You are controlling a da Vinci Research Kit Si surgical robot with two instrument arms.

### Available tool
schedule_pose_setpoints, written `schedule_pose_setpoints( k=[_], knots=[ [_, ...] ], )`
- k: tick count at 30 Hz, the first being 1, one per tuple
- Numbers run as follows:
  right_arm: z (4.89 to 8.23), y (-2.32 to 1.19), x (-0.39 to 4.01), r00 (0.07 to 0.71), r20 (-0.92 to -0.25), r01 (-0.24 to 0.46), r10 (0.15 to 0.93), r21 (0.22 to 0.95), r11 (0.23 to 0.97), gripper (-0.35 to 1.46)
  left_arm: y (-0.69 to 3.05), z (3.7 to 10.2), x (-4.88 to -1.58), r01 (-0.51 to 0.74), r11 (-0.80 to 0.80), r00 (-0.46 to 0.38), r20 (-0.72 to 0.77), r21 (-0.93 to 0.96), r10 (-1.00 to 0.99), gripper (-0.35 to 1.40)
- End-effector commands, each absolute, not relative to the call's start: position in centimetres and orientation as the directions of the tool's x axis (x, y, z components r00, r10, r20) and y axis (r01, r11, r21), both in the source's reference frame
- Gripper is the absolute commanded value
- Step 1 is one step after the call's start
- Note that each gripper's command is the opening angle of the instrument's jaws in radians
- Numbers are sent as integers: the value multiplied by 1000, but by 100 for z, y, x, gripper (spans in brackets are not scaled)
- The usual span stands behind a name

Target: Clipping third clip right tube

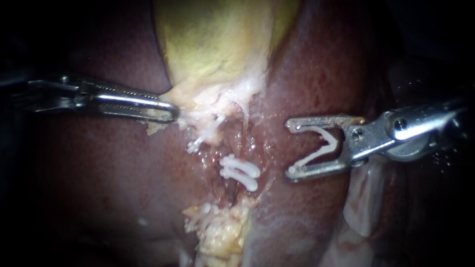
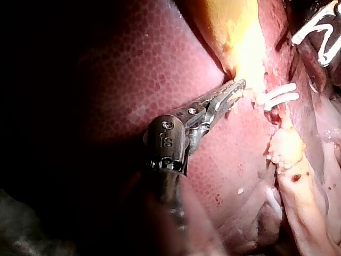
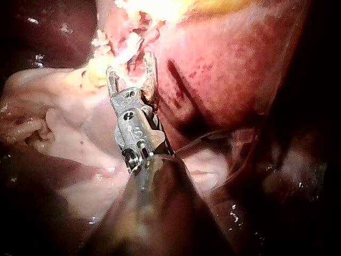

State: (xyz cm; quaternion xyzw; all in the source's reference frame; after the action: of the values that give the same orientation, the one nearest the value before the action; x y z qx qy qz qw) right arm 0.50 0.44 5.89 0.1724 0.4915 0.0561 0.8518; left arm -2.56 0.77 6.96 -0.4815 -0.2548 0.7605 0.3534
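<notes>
1. the left instrument [image 1: 170, 112] comes in across the liver [image 1: 99, 188]. its end effector is pressed together on the pale lower edge of the gallbladder [image 1: 217, 39]. this hold appears to pull the edge aside, so the strands below it are stretched and exposed.
2. the right tube [image 1: 244, 118] runs down from that edge. it is thin and only partly distinct. two closed clips [image 1: 240, 173] already sit across it, side by side.
3. the right instrument [image 1: 289, 148] hangs beside the tube, apart from it, level with the clips. its end effector stands wide but bears on a white open clip [image 1: 316, 154] from both sides, so the clip is carried ready.
4. the open mouth faces the tube, which suits a sideways advance.
5. judgement: the third clip is not yet placed. the bare stretch above the two clips looks the likelier site.
</notes>
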Motion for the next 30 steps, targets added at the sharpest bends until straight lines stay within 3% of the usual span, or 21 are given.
schedule_pose_setpoints(
  k=[1, 19, 24, 30],
  knots=[
    [589, 43, 50, 510, -818, 74, 264, 348, 934, 50, 76, 695, -256, -292, -620, -287, -552, -728, 783, -35],
    [591, 44, 57, 512, -813, 63, 277, 357, 932, 50, 104, 630, -214, -300, -616, -261, -558, -728, 787, -35],
    [600, 44, 67, 514, -781, 29, 354, 428, 903, 50, 102, 633, -216, -302, -617, -261, -560, -726, 786, -35],
    [626, 42, 84, 455, -736, -11, 502, 559, 829, 50, 102, 633, -216, -302, -617, -261, -560, -726, 786, -35]
  ],
)
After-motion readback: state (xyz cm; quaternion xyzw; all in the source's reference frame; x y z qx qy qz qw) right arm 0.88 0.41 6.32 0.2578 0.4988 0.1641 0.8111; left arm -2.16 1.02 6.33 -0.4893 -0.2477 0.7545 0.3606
